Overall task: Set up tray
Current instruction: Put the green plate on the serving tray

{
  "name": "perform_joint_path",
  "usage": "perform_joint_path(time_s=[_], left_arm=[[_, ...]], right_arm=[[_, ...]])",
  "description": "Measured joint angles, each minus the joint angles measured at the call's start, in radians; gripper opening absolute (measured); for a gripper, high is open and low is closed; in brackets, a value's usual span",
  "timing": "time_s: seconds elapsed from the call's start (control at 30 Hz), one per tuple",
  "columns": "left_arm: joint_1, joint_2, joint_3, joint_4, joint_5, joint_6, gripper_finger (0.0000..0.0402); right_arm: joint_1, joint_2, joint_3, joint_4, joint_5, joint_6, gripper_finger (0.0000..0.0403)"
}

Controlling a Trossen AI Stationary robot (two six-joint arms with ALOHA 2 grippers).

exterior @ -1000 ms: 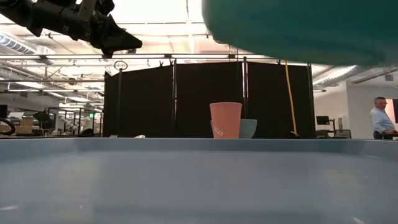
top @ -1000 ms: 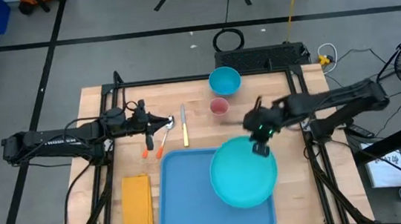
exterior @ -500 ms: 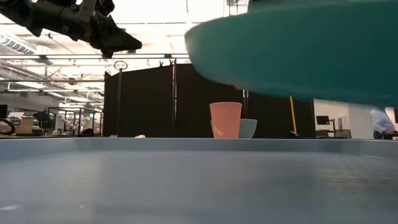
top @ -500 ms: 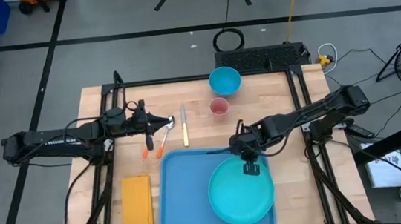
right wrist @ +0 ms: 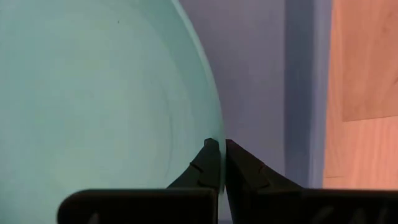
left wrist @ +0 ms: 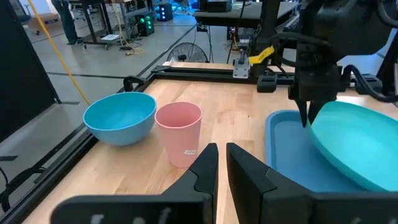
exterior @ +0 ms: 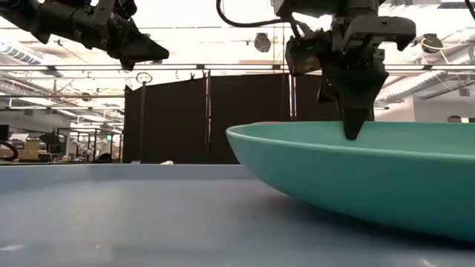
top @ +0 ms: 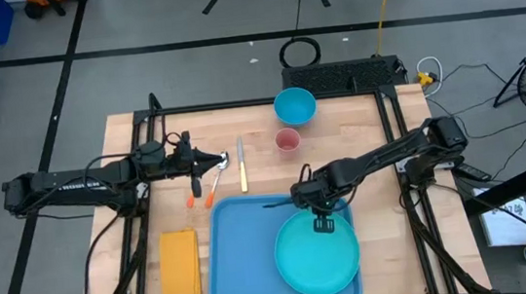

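**Teal plate goes onto the blue tray, pinched by its rim**

High view: the right gripper (top: pixel 325 221) reaches in over the tray (top: pixel 240 257) and grips the far rim of the teal plate (top: pixel 317 253). The plate spreads away from the gripper toward the near table edge, lying inside the tray's right half, which fits a place setting built up on the tray. The left gripper (top: pixel 217 158) waits well apart from this, held high above the table, in this view near a spoon (top: pixel 218 181) and a knife (top: pixel 240 165) with a yellow handle. A yellow-orange napkin (top: pixel 180 269) lies on the table by the tray's left edge; a blue bowl (top: pixel 294 106) and a pink cup (top: pixel 287 141) stand beyond the right gripper.

Low view: the right gripper (exterior: pixel 355 127) comes down from above, its fingers pressed together on the plate (exterior: pixel 349 174) rim. The plate tilts, its low side at or near the tray (exterior: pixel 111 208) floor, so I judge it not yet fully set down. The left gripper (exterior: pixel 152 50) hangs high.

Left wrist view: the left arm's own fingers (left wrist: pixel 205 165) stand nearly closed with a narrow gap and nothing between them. Ahead are the pink cup (left wrist: pixel 179 133), just beside the blue bowl (left wrist: pixel 120 117), and farther off the right gripper (left wrist: pixel 306 115) on the plate (left wrist: pixel 351 143).

Right wrist view: the fingertips (right wrist: pixel 211 152) straddle the plate (right wrist: pixel 99 112) edge, one inside and one outside, a thin-lip pinch; the tray (right wrist: pixel 261 81) lies beneath
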Motion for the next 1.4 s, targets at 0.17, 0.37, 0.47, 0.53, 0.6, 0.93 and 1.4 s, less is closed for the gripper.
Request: perform_joint_path(time_s=[0.17,0.37,0.47,0.53,0.6,0.93,1.4], left_arm=[[0.000,0.000,0.000,-0.003,0.000,0.000,0.0035],[0.000,0.000,0.000,-0.006,0.000,0.000,0.0035],[0.000,0.000,0.000,-0.006,0.000,0.000,0.0035],[0.000,0.000,0.000,-0.006,0.000,0.000,0.0035],[0.000,0.000,0.000,-0.006,0.000,0.000,0.0035],[0.000,0.000,0.000,-0.008,0.000,0.000,0.0035],[0.000,0.000,0.000,-0.012,0.000,0.001,0.0035]], right_arm=[[0.000,0.004,0.000,0.005,0.000,-0.001,0.0000],[0.000,0.004,0.000,0.072,0.006,-0.024,0.0000],[-0.006,0.004,0.000,0.085,0.007,-0.028,0.0000],[-0.013,0.004,0.000,0.074,0.008,-0.024,0.0000],[-0.018,0.004,0.000,0.065,0.008,-0.019,0.0000],[-0.027,0.004,0.000,0.030,0.008,-0.005,0.0000],[-0.022,0.071,0.000,0.041,0.052,-0.023,0.0000]])
